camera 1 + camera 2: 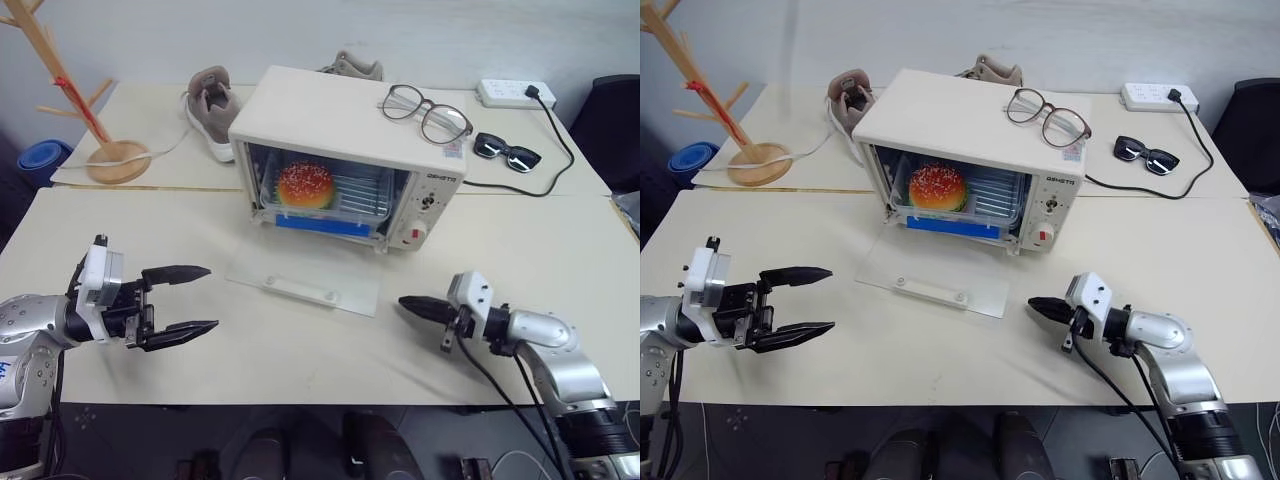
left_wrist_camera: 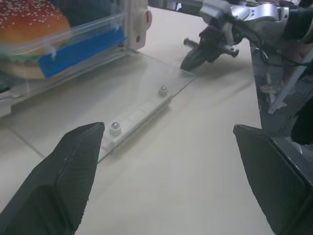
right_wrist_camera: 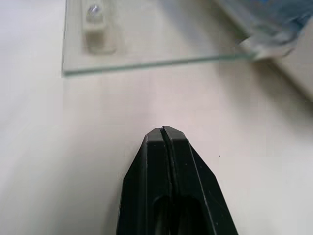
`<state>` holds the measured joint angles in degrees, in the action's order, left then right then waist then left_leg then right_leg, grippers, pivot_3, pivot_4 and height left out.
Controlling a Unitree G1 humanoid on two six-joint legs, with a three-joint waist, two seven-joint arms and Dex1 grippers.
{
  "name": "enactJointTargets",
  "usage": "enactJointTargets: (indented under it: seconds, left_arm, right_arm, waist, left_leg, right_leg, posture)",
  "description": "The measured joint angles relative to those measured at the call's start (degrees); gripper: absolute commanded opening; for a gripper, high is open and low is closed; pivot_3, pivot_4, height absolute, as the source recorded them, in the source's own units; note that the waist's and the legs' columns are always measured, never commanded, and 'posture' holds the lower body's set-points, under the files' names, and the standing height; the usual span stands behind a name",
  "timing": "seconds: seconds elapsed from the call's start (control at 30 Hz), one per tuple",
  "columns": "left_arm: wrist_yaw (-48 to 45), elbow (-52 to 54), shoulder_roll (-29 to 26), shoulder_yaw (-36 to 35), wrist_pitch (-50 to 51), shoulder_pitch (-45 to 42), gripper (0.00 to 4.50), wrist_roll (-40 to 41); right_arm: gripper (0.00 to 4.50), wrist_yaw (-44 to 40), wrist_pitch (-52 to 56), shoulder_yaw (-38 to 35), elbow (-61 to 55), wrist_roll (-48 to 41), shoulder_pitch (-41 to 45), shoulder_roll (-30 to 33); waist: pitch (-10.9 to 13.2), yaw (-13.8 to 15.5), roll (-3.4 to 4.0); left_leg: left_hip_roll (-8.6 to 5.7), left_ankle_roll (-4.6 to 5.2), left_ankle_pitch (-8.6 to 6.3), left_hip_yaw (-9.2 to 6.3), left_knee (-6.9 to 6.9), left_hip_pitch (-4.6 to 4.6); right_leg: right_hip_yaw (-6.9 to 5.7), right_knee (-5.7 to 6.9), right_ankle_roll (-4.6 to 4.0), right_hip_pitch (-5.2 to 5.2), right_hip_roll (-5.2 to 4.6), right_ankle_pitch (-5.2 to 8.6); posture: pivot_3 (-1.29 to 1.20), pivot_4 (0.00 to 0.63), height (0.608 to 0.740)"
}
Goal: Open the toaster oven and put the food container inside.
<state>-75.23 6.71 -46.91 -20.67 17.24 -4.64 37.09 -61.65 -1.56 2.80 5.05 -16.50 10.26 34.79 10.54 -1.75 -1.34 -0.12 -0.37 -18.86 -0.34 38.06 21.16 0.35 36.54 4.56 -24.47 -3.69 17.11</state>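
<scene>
I see the toaster oven (image 1: 345, 150) with its glass door (image 1: 305, 287) flat on the desk (image 1: 560, 260), the food container (image 1: 320, 200) inside. My left claw (image 1: 192, 300) gapes wide; my right claw (image 1: 408, 304) is pinched closed.

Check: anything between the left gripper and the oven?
Just bare table and the dropped glass door, seen in the left eye view. Left gripper is open.

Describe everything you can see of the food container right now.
The food container is a clear rectangular plastic box with a blue strip along its front side. A toy sesame-bun hamburger sits inside it at the robot's left end. It rests level on the wire rack inside the toaster oven, whose glass door lies open flat on the table. Neither claw touches it.
</scene>
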Motion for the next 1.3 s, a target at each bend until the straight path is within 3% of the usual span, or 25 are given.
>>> enactJointTargets:
  seconds: [0.13, 0.37, 0.7, 0.83, 1.03, 1.17, 1.3]
  left_arm:
    - [1.34, 0.42, 0.0, 0.11, 2.73, -1.37, 4.49, 2.04]
    - [9.7, 1.54, 2.47, -4.08, 6.63, -1.89, 4.49, 5.72]
    - [20.27, 1.22, 5.66, -8.37, 3.18, -1.05, 4.49, 2.75]
    - [20.93, 1.21, 5.68, -7.99, 2.59, 1.45, 4.5, 0.87]
    - [20.2, 0.94, 4.07, -7.78, -1.14, 6.99, 4.5, -4.11]
    - [19.05, -0.46, 3.83, -7.17, -7.8, 10.54, 4.5, -9.63]
    - [18.02, -1.31, 4.33, -6.37, -13.41, 13.52, 4.5, -12.54]
  right_arm:
    - [0.0, -3.25, -2.46, 1.58, 1.01, -2.57, 2.37, -5.53]
    - [0.0, -4.78, -1.79, -1.4, 0.24, -10.33, 3.77, -9.65]
    - [0.0, 6.26, 5.94, -9.71, -5.59, -20.58, 11.86, -14.63]
    - [0.84, 3.23, 8.45, -9.86, -6.68, -20.85, 10.71, -10.36]
    - [2.96, -9.57, 2.77, -7.47, -7.88, -15.52, 0.94, -1.48]
    - [4.35, -13.94, -0.45, -7.61, -6.68, -14.3, -1.65, -0.38]
    - [4.48, -15.73, -3.44, -7.77, -4.01, -12.79, -3.12, 0.75]
  waist:
    - [0.02, 0.07, 0.03]
    - [0.02, 0.25, 0.04]
    - [0.04, 0.18, 0.07]
    - [0.04, 0.45, 0.07]
    - [0.04, 0.34, 0.07]
    - [0.04, -0.07, 0.07]
    - [0.04, 0.26, 0.07]
  left_leg:
    - [0.06, -0.04, 0.02, 0.0, 0.04, 0.0]
    - [0.04, -0.06, 0.01, -0.09, 0.05, 0.05]
    - [0.04, -0.16, 0.03, -0.09, 0.03, 0.04]
    - [0.02, -0.09, -0.01, -0.1, 0.01, 0.13]
    - [0.02, 0.0, -0.06, -0.04, -0.05, 0.08]
    - [0.03, 0.02, -0.05, 0.12, -0.02, -0.13]
    - [0.04, 0.01, -0.05, 0.04, -0.04, -0.09]
  right_leg:
    - [0.01, 0.08, 0.0, -0.03, 0.05, 0.0]
    - [-0.03, 0.07, 0.0, -0.01, -0.01, 0.0]
    - [-0.03, 0.05, 0.0, -0.05, 0.0, 0.0]
    - [-0.05, 0.04, 0.0, -0.03, -0.06, 0.0]
    - [-0.03, -0.14, 0.0, -0.02, -0.03, 0.0]
    - [0.1, 0.02, 0.0, 0.02, -0.03, 0.0]
    - [0.05, -0.04, 0.0, 0.03, -0.05, 0.0]
  posture:
    - [0.0, 0.15, 0.74]
    - [0.0, 0.15, 0.74]
    - [0.0, 0.15, 0.74]
    - [0.0, 0.15, 0.74]
    - [0.0, 0.15, 0.74]
    - [0.0, 0.15, 0.74]
    - [0.0, 0.15, 0.74]
